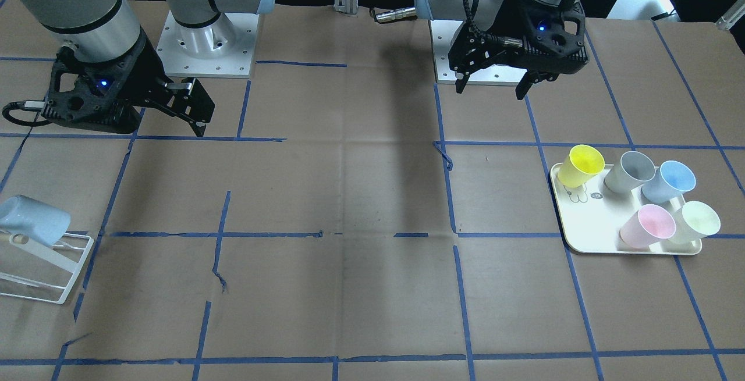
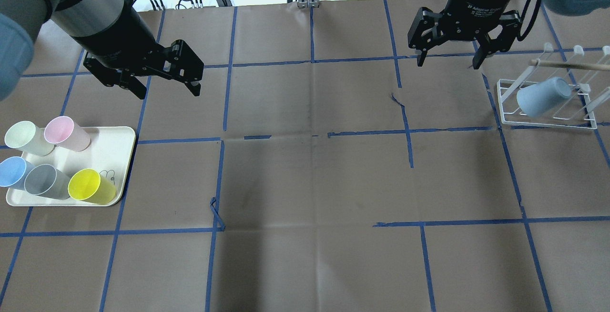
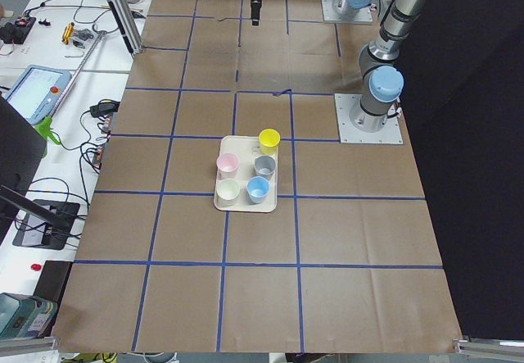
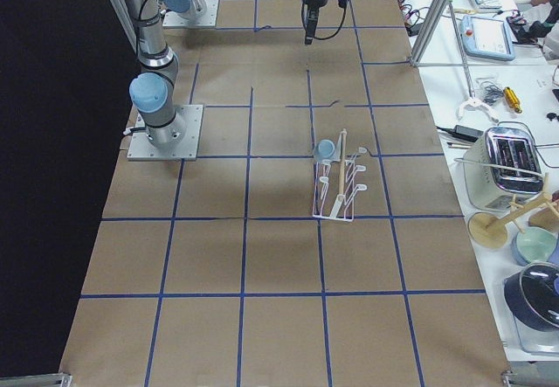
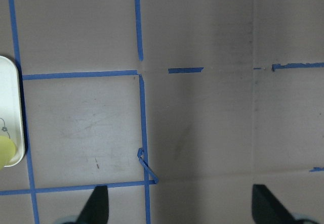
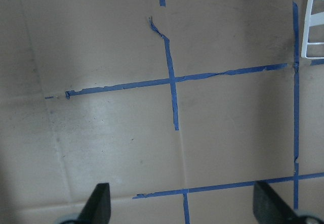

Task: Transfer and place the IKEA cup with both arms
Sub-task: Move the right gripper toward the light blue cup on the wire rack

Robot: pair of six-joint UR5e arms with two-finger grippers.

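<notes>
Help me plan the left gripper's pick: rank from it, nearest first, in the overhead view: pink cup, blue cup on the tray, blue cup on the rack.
1. pink cup, far side of the tray, closest to the left gripper.
2. blue cup on the tray, left edge.
3. blue cup on the rack, far right.

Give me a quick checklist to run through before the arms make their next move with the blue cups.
1. Left gripper open and empty: ok.
2. Right gripper open and empty: ok.
3. Blue cup upright on the tray: ok.
4. Finger room around that cup: cannot tell; the grey cup stands close beside it.
5. Other blue cup hung tilted on the rack: ok.
6. Spare pegs on the rack with no cup on them: ok.
</notes>
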